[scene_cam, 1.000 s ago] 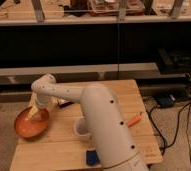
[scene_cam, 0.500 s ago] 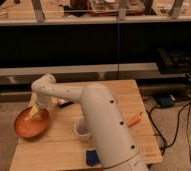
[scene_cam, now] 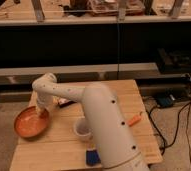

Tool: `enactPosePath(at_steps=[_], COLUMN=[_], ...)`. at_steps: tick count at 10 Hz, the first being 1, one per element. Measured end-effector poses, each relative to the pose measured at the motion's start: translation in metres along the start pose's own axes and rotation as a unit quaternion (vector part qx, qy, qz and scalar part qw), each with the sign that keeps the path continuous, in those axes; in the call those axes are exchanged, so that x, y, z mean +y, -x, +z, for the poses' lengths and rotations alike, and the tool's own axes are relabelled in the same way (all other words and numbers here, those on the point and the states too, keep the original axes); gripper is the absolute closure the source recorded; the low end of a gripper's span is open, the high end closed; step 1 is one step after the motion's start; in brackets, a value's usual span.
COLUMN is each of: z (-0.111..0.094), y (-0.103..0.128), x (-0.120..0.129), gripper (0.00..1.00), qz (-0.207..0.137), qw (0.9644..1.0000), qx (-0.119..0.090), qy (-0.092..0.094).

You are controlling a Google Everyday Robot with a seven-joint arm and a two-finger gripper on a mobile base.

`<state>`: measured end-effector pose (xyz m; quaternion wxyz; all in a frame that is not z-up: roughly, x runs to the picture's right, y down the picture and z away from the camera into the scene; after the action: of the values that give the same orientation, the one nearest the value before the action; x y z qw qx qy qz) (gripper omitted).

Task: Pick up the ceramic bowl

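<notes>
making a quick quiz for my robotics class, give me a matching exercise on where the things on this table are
Things:
1. ceramic bowl
2. white cup
3. small orange object
4. blue object

Places:
a. by the front edge of the table
b. at the left edge, with the gripper low over its right rim
c. on the right side
d. near the middle

Pairs: 1-b, 2-d, 3-c, 4-a
</notes>
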<state>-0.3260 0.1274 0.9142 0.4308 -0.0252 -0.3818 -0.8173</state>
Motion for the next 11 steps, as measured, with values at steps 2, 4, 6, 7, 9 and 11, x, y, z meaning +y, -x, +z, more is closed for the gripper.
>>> enactPosePath(at_steps=[2, 4, 6, 7, 9, 11], z=[-0.0014, -0.0013, 0.0037, 0.0026, 0.0002, 0.0002], y=[0.0021, 0.0027, 0.0007, -0.0002, 0.0002, 0.0005], x=[-0.0058, -0.0052, -0.0048, -0.0053, -0.0072, -0.0067], gripper=[0.8, 0.86, 0.86, 0.86, 0.86, 0.86], qz=[-0.002, -0.003, -0.004, -0.004, -0.006, -0.006], qw=[1.0, 1.0, 0.9999, 0.9999, 0.9999, 0.9999], qx=[-0.003, -0.003, -0.006, -0.004, -0.006, -0.007], qy=[-0.003, -0.004, -0.009, -0.009, -0.008, -0.008])
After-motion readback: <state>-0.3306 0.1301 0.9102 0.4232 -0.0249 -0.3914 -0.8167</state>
